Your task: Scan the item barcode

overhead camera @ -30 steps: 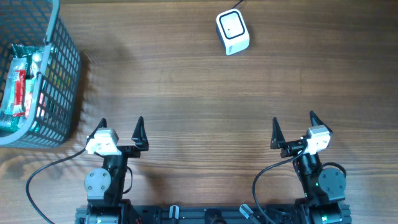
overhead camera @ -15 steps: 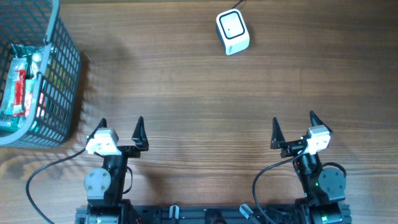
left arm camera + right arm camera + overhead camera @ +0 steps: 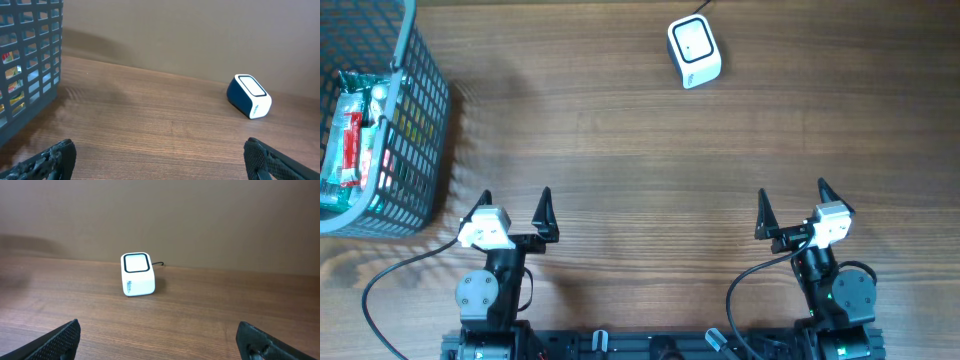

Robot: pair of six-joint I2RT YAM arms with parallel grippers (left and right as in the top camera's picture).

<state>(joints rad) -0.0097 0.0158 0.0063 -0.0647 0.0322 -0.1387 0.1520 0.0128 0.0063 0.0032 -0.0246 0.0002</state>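
Note:
A white barcode scanner (image 3: 694, 52) with a dark-framed window stands at the far middle of the table; it also shows in the left wrist view as the scanner (image 3: 249, 96) and in the right wrist view as the scanner (image 3: 137, 274). Packaged items (image 3: 350, 135) lie inside a blue-grey wire basket (image 3: 420, 150) at the far left. My left gripper (image 3: 514, 203) and right gripper (image 3: 791, 204) rest at the near edge, both open and empty, far from the scanner, the left one close to the basket.
The basket wall (image 3: 30, 65) fills the left of the left wrist view. A black cable runs from the back of the scanner. Bare wooden table (image 3: 640, 170) lies between the grippers and the scanner.

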